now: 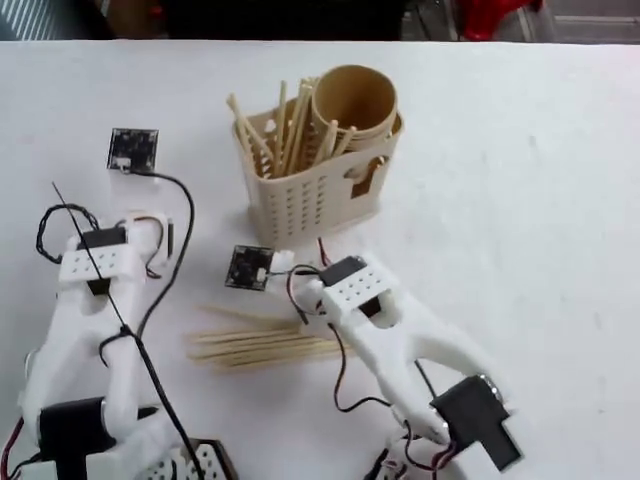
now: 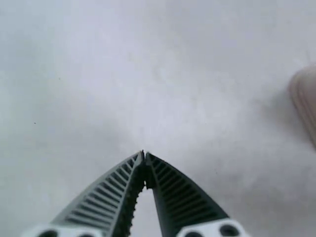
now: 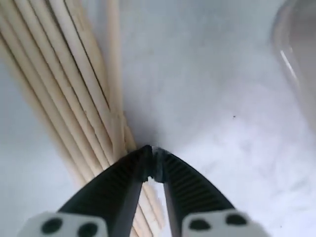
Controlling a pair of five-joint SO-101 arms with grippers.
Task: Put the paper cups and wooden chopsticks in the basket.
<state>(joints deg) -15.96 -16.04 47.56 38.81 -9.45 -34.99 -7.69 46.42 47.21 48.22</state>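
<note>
Loose chopsticks [image 1: 262,346] lie flat mid-desk [image 1: 540,200], toward the arms' edge, just short of the basket [image 1: 310,205]. They look light, stiff and smooth, likely to roll or fan out, so pinch the bundle mid-length. Right gripper [image 3: 152,165] is clenched over the bundle, no stick visibly between the tips. Left gripper [image 2: 143,160] is clenched and empty over bare desk.

- The desk [image 1: 520,180] is seen as a white, matt, smooth surface.
- The basket [image 1: 310,205], at upper centre, is moulded of cream plastic, perforated, with a faint sheen.
- The paper cups [image 1: 355,98] are shown as matt tan paper.
- The chopsticks [image 1: 262,346], at lower centre, are of pale, bare, smooth wood.
- The left hand [image 2: 144,157] and right hand [image 3: 152,159] are formed of dark, ribbed, matt plastic.
</note>
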